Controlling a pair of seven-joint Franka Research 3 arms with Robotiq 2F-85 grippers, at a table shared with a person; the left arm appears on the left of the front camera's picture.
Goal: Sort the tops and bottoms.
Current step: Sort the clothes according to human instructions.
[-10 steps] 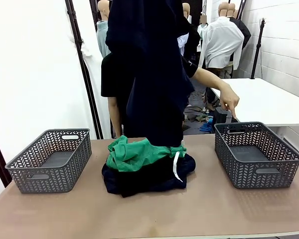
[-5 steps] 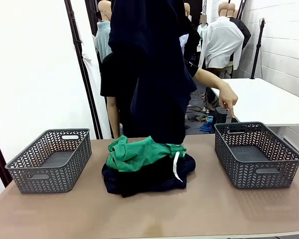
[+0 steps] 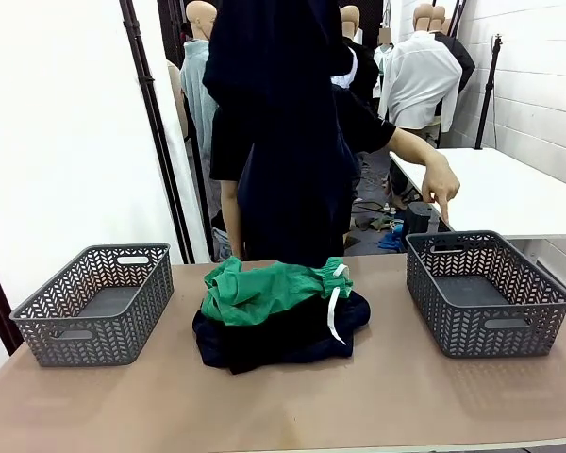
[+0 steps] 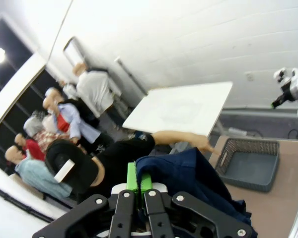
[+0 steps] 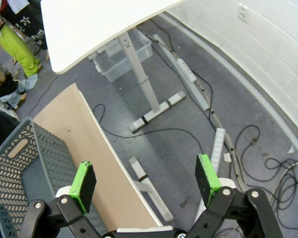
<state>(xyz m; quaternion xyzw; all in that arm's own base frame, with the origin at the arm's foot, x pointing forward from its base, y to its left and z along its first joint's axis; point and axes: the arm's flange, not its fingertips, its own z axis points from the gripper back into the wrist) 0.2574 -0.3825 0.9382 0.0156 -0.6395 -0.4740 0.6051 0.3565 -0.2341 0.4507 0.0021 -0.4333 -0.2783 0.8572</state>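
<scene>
Pointing down toward the right basket (image 3: 495, 335), the person's hand (image 3: 443, 184) hung over its far rim while the bottoms (image 3: 264, 288) lay mid-table.
The left gripper (image 4: 136, 179) had its green pads pressed flat together. Just past its fingertips and slightly to their right in the wrist view hung a navy garment (image 4: 188, 173), with the grey basket farther out beyond it. The right gripper (image 5: 145, 181) stood spread wide over the floor cables (image 5: 188, 131); the basket's corner sat beside its picture-left pad and a white table (image 5: 89, 25) lay ahead of it. The bright green bottoms, white drawstring (image 3: 333, 316) trailing, rested on a dark pile (image 3: 274, 344) between the left basket (image 3: 85, 344) and the right one. White print on dark cloth (image 5: 25, 21), far ahead of the right gripper's pads, was too small to read.
</scene>
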